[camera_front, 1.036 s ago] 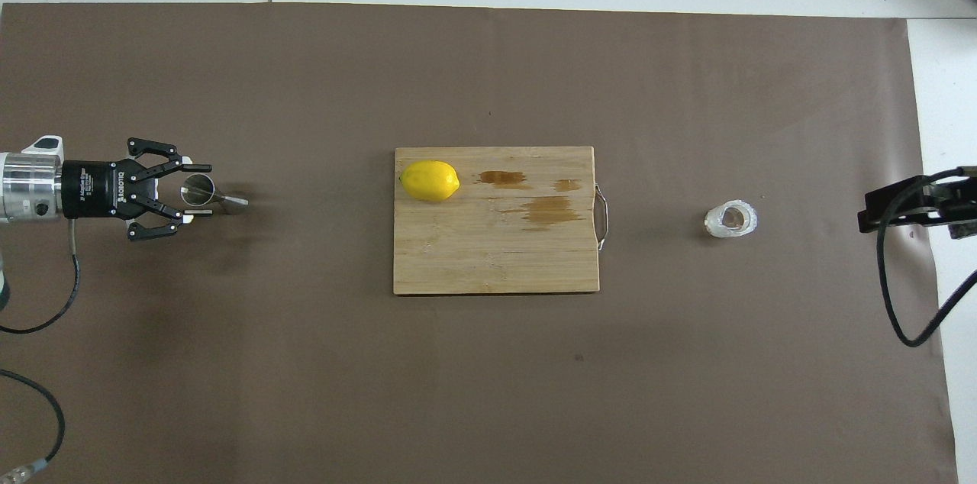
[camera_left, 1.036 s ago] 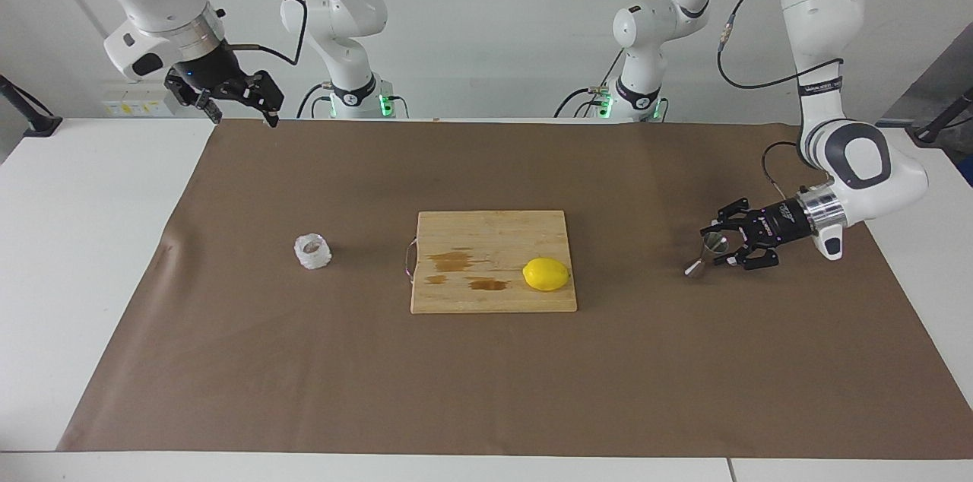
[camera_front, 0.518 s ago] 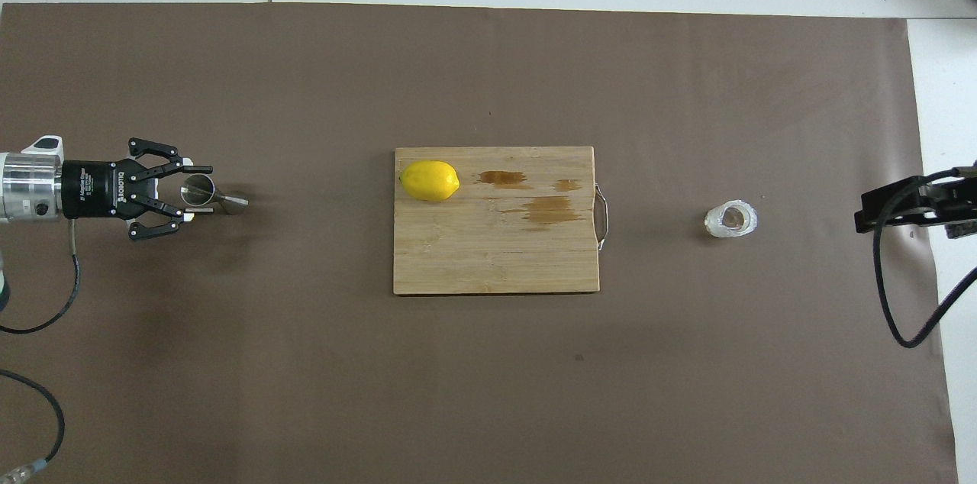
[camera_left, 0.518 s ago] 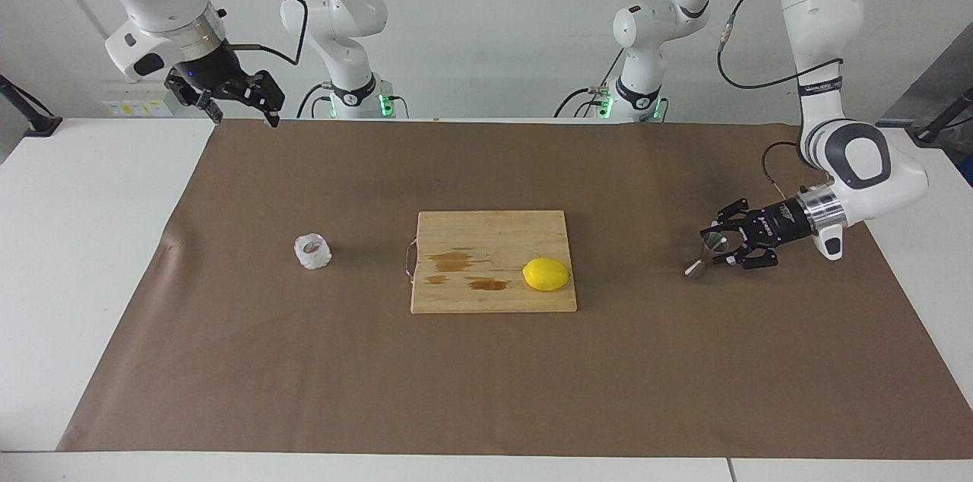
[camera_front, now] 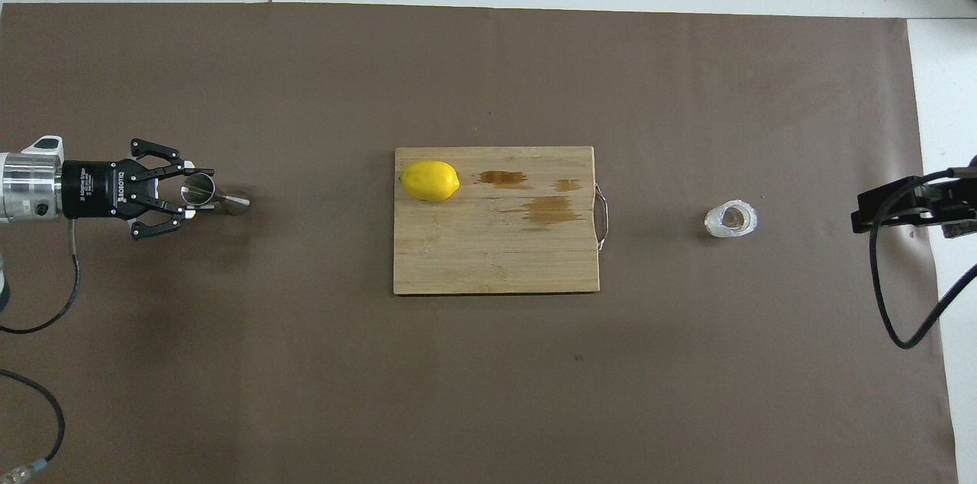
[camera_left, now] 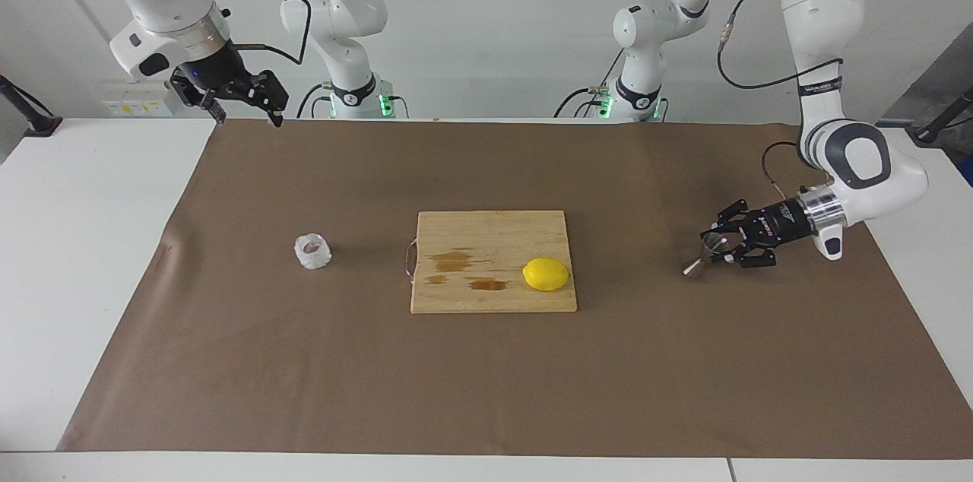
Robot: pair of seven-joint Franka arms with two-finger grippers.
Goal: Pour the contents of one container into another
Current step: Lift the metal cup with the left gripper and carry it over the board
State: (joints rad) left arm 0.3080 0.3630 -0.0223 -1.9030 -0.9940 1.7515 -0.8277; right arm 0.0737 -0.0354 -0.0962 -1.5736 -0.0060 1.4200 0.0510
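Note:
The whitish knobbly glass cup (camera_left: 312, 252) (camera_front: 730, 219) stands on the brown mat, toward the right arm's end of the table. The steel jigger (camera_left: 704, 254) (camera_front: 214, 196) stands toward the left arm's end. My left gripper (camera_left: 723, 246) (camera_front: 188, 190) lies level just above the mat, closed on the jigger, with one finger on each side of its upper cone. My right gripper (camera_left: 245, 115) is open and empty, raised over the mat at the right arm's end. Only its edge shows in the overhead view (camera_front: 893, 208).
A wooden cutting board (camera_left: 492, 227) (camera_front: 496, 255) with wet stains lies mid-mat between the cup and the jigger. A yellow lemon (camera_left: 546, 274) (camera_front: 430, 180) lies on it, toward the left arm's end. A wire loop handle (camera_front: 603, 218) faces the cup.
My left gripper's fingers have drawn in slightly around the jigger's upper cone. My right gripper has shifted a little toward the middle of the table. Cup, lemon and board have not moved.

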